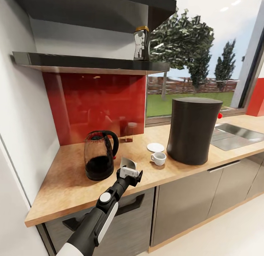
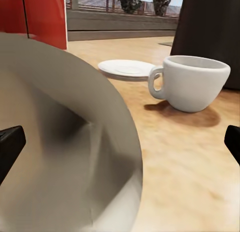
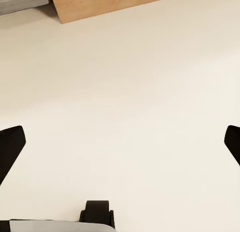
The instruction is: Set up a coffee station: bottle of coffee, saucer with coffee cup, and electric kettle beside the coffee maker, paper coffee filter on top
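The paper coffee filter stands on the kitchen countertop, close in front of my left gripper. That gripper is open, its fingers wide apart on either side of the filter. Just beyond are the white coffee cup and the saucer, apart from each other. The dark coffee maker stands right of them. The electric kettle is left of the filter. The bottle of coffee sits on the kitchen shelf. My right gripper hangs open over the floor.
A small glass jar stands against the red backsplash. The steel sink is inset right of the coffee maker. A white wall bounds the counter on the left. The right wrist view has pale floor and the cabinet plinth.
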